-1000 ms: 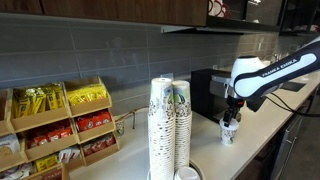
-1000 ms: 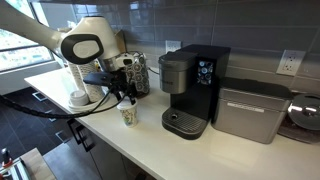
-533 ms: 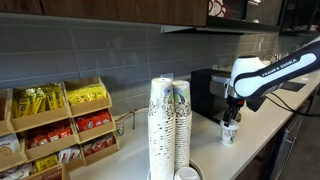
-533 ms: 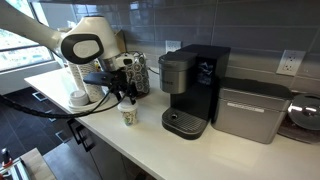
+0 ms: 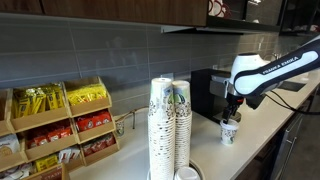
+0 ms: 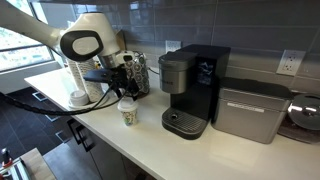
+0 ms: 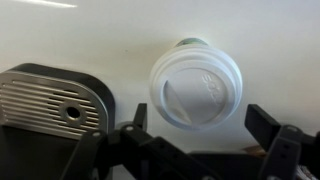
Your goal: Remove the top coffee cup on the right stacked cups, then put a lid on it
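The top coffee cup (image 5: 229, 133) (image 6: 127, 116) stands alone on the white counter next to the coffee machine. The white lid (image 5: 229, 123) (image 6: 127, 104) (image 7: 195, 88) sits on its mouth. My gripper (image 5: 232, 112) (image 6: 126, 92) (image 7: 200, 125) hangs just above the lid, open and empty, with one finger on each side of it in the wrist view. The right stacked cups (image 5: 182, 125), with the green emblem, stand beside the twin stack (image 5: 160, 125) in the foreground.
A black coffee machine (image 6: 190, 88) (image 5: 208, 90) stands close beside the cup; its drip tray (image 7: 48, 103) shows in the wrist view. A silver appliance (image 6: 246, 110) is beyond it. Snack boxes (image 5: 60, 120) line the wall. Another white lid (image 5: 187, 173) lies by the stacks.
My gripper has lifted slightly off the cup, and the white lid now shows uncovered on the cup's mouth. The cup has not moved.
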Motion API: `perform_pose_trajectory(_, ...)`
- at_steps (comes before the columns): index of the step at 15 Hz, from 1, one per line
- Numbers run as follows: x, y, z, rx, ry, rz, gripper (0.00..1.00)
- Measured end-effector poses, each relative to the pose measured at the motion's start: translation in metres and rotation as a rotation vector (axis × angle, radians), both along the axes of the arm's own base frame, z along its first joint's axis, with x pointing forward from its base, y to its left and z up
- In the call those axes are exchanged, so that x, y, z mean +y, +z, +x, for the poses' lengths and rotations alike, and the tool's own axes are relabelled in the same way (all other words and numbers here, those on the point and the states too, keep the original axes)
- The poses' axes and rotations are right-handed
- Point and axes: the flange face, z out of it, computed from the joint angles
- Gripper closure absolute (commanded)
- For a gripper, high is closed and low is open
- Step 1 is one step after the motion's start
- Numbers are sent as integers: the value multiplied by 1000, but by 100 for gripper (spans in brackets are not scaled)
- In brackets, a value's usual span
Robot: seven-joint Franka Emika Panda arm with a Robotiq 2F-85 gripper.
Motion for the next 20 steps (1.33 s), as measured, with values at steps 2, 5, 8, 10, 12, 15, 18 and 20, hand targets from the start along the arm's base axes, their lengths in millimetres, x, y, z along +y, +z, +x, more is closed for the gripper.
perform_pose_trajectory(2, 1, 10, -4, -7, 8, -14, 0)
perform_pose_trajectory(5, 5, 36, -21, -25, -17, -18, 0)
perform_pose_trajectory(8, 19, 64, -48, -45, -38, -16, 0)
perform_pose_trajectory(10, 33, 79, -69, -46, -42, -20, 0)
perform_pose_trajectory(12, 46, 93, -90, -51, -51, -30, 0)
perform_pose_trajectory(15, 63, 112, -119, -79, -77, -45, 0)
perform_pose_trajectory(18, 70, 124, -133, -113, -87, -49, 0)
perform_pose_trajectory(20, 69, 122, -132, -108, -88, -47, 0)
